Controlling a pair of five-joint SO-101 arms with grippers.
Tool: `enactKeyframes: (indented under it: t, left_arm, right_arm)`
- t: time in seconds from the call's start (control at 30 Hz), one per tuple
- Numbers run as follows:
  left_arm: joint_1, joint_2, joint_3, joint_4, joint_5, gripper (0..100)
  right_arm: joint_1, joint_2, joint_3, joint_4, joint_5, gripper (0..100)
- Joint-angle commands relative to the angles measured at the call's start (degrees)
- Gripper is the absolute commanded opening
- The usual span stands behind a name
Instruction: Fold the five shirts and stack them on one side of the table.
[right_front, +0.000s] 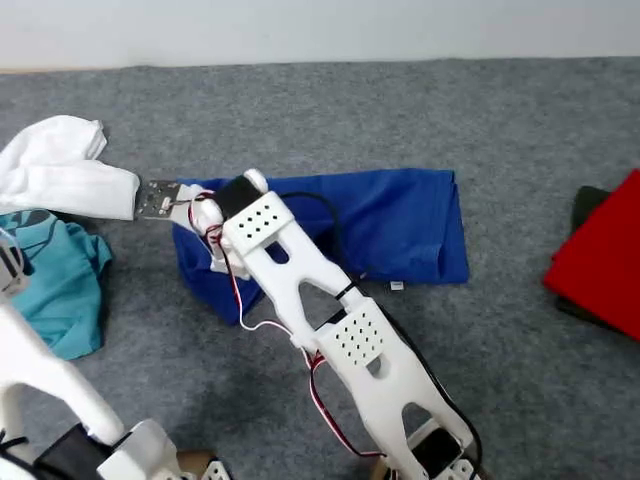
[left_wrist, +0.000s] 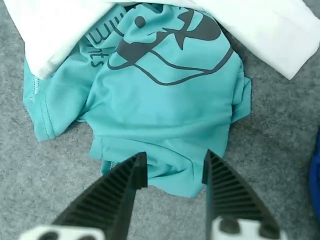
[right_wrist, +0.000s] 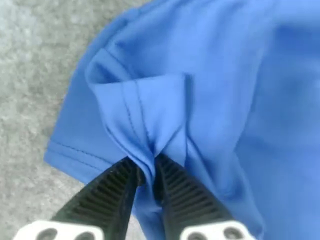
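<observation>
Blue shirt (right_wrist: 225, 75) lies pinched inside the right hand (right_wrist: 148, 172).

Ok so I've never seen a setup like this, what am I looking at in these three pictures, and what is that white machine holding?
Two white robot arms, the right arm and the left arm, stand at a table with a grey felt-like surface. One picture looks down from a fixed camera above. The other two come from a camera on each arm's wrist, so the black ridged jaws there belong to that arm's own gripper.

On the table, a blue shirt lies in the middle. To one side, a crumpled teal printed shirt lies with a white shirt overlapping it. On the opposite side, a red shirt rests on a dark green cloth.

The right gripper is shut, pinching a fold of the blue shirt. The left gripper is open above the teal shirt and holds nothing.
</observation>
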Motion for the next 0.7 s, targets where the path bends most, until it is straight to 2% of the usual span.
enactKeyframes:
  t: [0.0, 0.3, 0.67]
  left_arm:
    - [0.4, -2.6, -0.1, -1.1, -0.3, 18]
    - [0.4, -2.6, -0.1, -1.1, -0.3, 18]
    - [0.4, -2.6, -0.1, -1.1, -0.3, 18]
  right_arm:
    - [1.3, -5.2, -6.0, 1.8, 0.4, 1.0]
    - [3.1, -4.9, -9.4, 1.0, 0.4, 1.0]
    - [6.3, -0.7, -9.7, -8.3, 0.4, 1.0]
